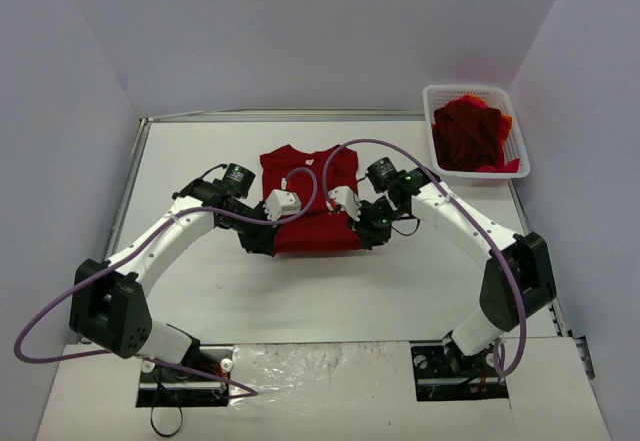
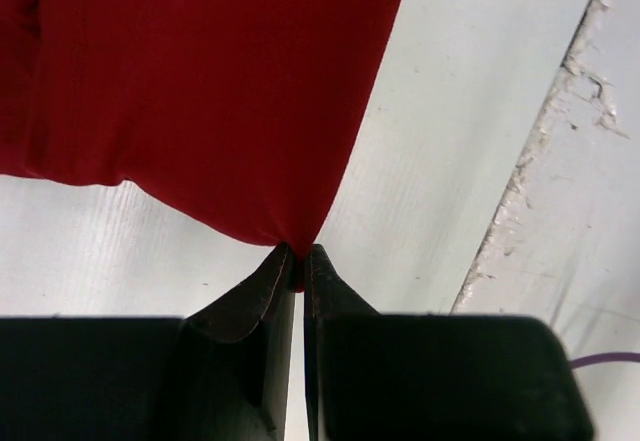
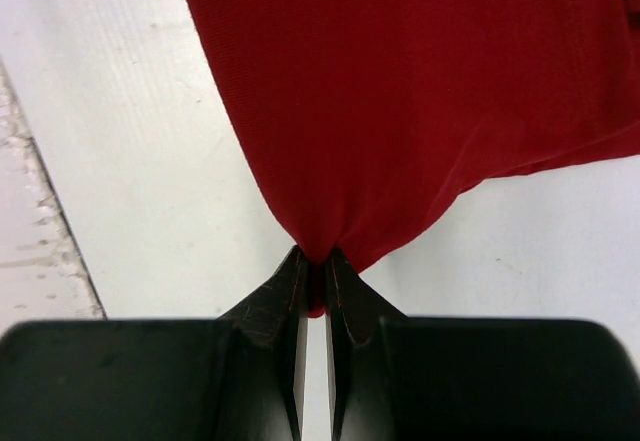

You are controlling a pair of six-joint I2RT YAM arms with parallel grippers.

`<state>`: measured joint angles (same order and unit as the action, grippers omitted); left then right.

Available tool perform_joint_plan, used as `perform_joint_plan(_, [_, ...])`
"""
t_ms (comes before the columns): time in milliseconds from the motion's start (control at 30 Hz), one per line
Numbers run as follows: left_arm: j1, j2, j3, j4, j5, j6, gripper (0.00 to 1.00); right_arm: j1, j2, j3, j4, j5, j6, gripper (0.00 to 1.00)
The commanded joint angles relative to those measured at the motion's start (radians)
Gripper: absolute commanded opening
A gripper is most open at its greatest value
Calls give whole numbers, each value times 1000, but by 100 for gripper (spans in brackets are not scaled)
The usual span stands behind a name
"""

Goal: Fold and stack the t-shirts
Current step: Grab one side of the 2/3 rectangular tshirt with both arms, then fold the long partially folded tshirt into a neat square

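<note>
Left hand point(image 2: 298, 258) is clamped shut on the near left corner of a red t-shirt point(image 1: 305, 196), a nub of cloth caught between its dark fingers point(image 2: 262, 291). From that pinch we see the fabric fan out wide over the white desk point(image 1: 300, 291). The shirt itself lies in the middle of the desk between the two arms, its collar toward the far side and its near hem stretched from one hand to the other. At the near right corner, the right hand point(image 3: 318, 261) grips in the same way, tips pressed together on a small fold of red cloth. Farther right, at the desk's far corner, we find a white mesh basket point(image 1: 470, 89) holding a rumpled heap of more t-shirts point(image 1: 468, 136), dark red with brighter red-orange showing at the edges, well apart from both hands.
</note>
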<state>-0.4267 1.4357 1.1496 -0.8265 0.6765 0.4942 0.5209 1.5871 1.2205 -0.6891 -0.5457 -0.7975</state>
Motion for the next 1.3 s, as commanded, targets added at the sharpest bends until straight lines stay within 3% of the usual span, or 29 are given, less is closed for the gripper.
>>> perform_joint_plan(0, [-7, -55, 39, -126, 47, 79, 2, 1, -68, 16, -135, -26, -28, 0])
perform_joint_plan(333, [-15, -66, 140, -172, 25, 84, 2, -1, -61, 138, -208, -66, -52, 0])
perform_joint_plan(767, [0, -101, 211, -48, -100, -38, 2, -16, 5, 295, -204, -45, -65, 0])
perform_joint_plan(1267, [49, -6, 317, 70, -218, -86, 2, -110, 200, 545, -153, -65, -72, 0])
